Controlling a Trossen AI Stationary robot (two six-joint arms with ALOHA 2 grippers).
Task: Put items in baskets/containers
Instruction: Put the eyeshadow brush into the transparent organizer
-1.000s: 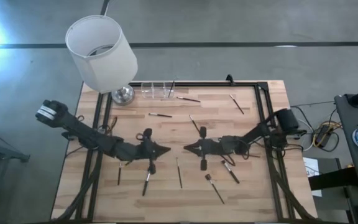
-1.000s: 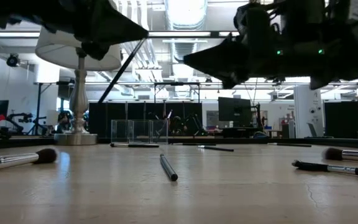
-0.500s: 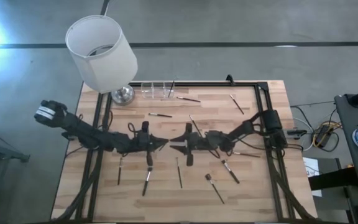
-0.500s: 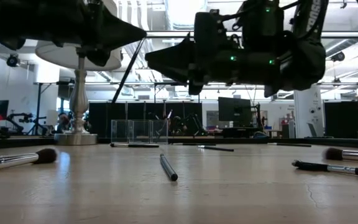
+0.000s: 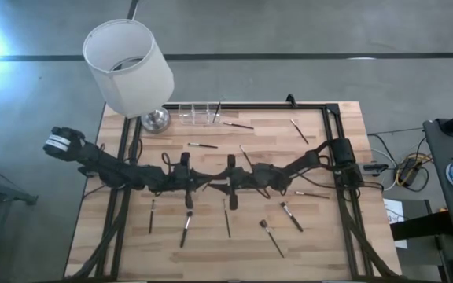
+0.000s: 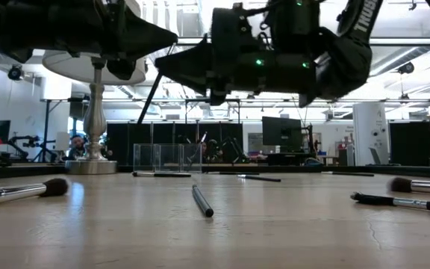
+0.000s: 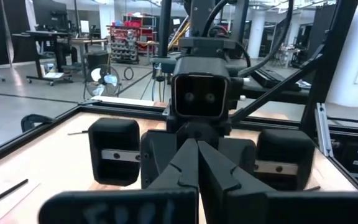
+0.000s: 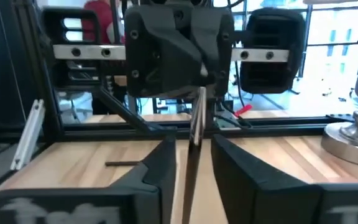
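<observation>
One brush (image 8: 195, 121), pinched by left fingers (image 8: 188, 59), lies between spread right fingers (image 8: 160, 169).

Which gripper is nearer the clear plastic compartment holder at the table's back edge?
Left, narrowly. The clear plastic compartment holder sits at the back edge beside the lamp base. The left gripper is mid-table, slightly to its right; the right gripper meets it tip to tip, marginally farther.

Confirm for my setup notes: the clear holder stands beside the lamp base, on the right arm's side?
No: the clear holder stands beside the lamp base on the left arm's side, as the high view shows.
</observation>
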